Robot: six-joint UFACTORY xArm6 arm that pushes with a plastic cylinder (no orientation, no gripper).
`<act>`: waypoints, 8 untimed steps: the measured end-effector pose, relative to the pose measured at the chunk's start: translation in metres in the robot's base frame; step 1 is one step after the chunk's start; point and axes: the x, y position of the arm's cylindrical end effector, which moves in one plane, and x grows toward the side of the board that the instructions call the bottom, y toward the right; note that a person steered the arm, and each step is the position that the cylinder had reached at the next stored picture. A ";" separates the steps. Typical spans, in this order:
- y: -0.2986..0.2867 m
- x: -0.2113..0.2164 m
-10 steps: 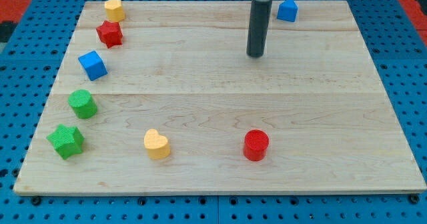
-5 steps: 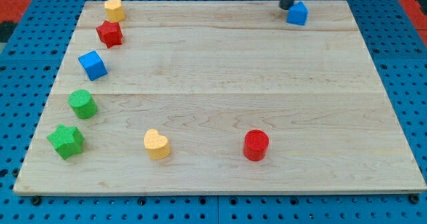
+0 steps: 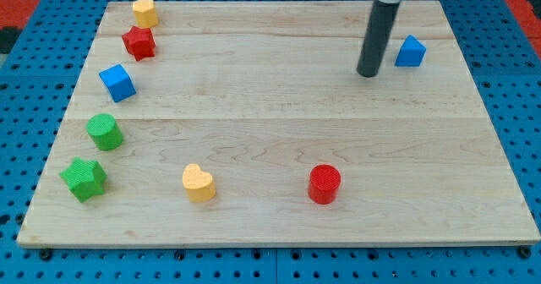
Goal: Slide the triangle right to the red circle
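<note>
Rod and block stand side by side near the top right of the wooden board [image 3: 279,225]: our tip [image 3: 368,73] rests just to the view's left of the blue triangle [image 3: 410,51], slightly below it, with a narrow strip of bare wood between them. We carry no jaws to open or close; the arm ends in a plain dark rod, and it holds nothing.

The red circle [image 3: 324,183] sits well apart from the triangle, toward the view's bottom and somewhat left of it. We judge the task to be in its early stretch, the triangle far from its goal.

From where we stand, a push would send the block rightward, off toward the board's edge. The next move, as we read it, calls for keeping the tip on the triangle's left side and pushing it rightward.

The other blocks lie along the view's left and bottom-left, well clear of that path.
</note>
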 end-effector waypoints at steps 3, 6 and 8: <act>0.064 -0.079; 0.098 0.024; 0.139 0.025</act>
